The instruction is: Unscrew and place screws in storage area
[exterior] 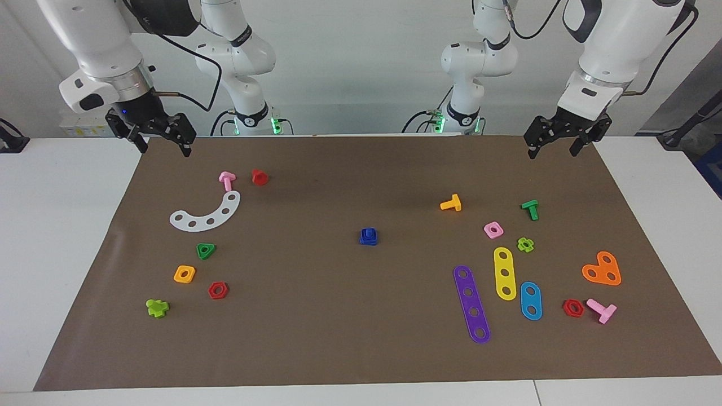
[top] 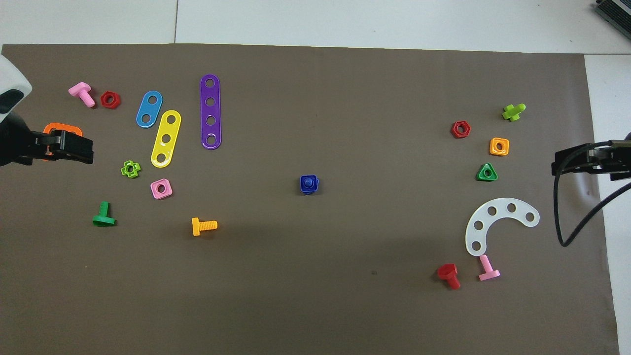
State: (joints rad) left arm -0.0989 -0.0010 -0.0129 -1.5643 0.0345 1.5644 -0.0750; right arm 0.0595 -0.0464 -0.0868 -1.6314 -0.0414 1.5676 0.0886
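Note:
The blue screw (exterior: 368, 232) (top: 308, 183) stands in the middle of the brown mat, threaded into a blue nut (exterior: 368, 241), its round end pointing up. My left gripper (exterior: 553, 151) (top: 66, 148) hangs open and empty over the mat's edge at the left arm's end. At the right arm's end my right gripper (exterior: 163, 148) (top: 574, 161) is also open and empty, over the mat's edge there. Both are well away from the screw. No storage area is marked in either view.
Toward the left arm's end lie purple (exterior: 472, 303), yellow (exterior: 505, 273) and blue (exterior: 531, 300) hole strips, an orange heart plate (exterior: 602, 269), and loose bolts and nuts. Toward the right arm's end lie a white curved plate (exterior: 207, 213) and more bolts and nuts.

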